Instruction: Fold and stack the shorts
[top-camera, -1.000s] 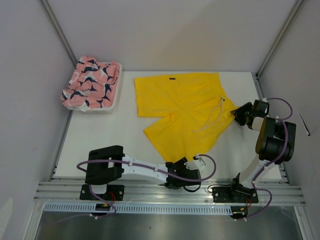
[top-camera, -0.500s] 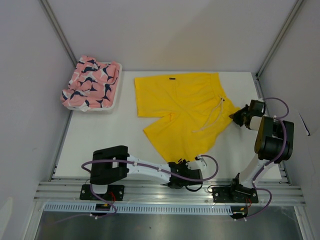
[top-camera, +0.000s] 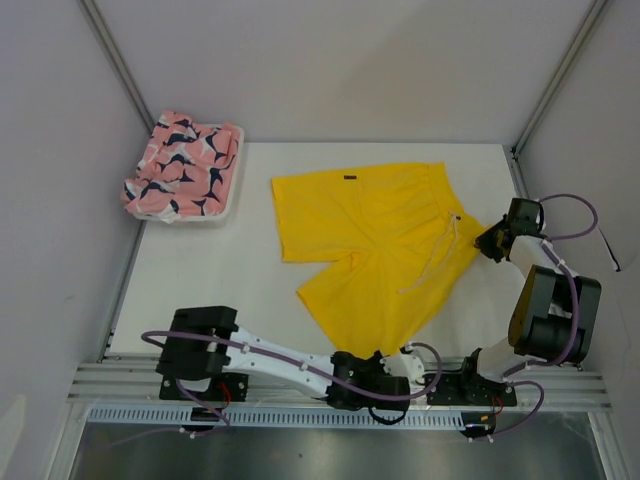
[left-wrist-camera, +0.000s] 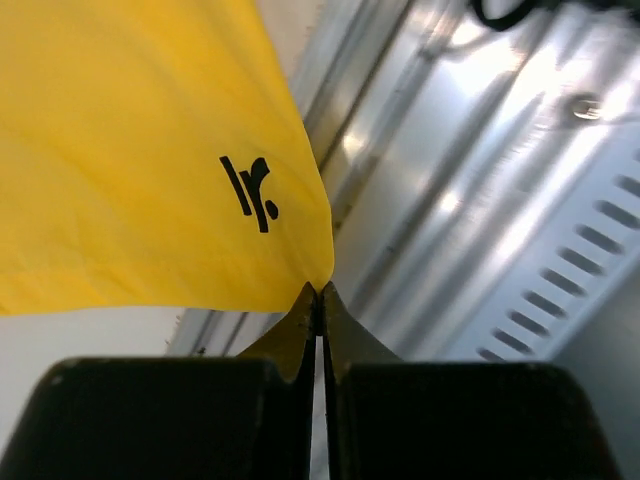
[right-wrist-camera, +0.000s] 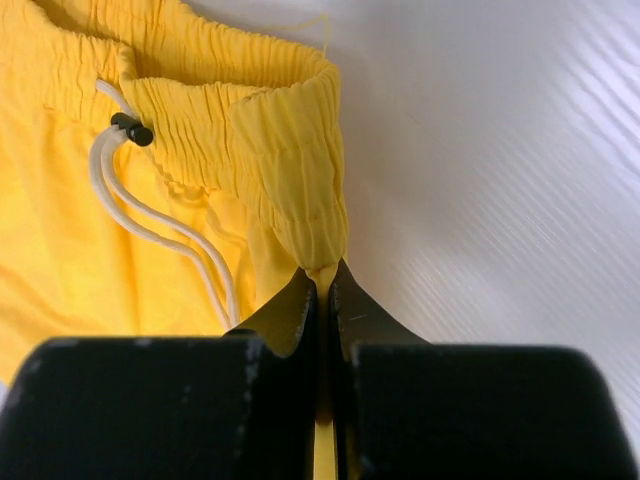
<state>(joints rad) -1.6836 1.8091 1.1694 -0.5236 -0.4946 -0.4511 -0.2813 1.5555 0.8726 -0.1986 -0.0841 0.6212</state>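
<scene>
From above, we saw the yellow shorts lying flat near the basket, which held the pink shorts. The yellow pair's waist pointed away from the basket, one leg back toward it, the long axis slanting between. The left gripper and right gripper held the seam farthest from the basket, we judged to fold leg onto leg. The left wrist showed jaws pinched on the hem corner; the right wrist, jaws pinched on the waistband end.
</scene>
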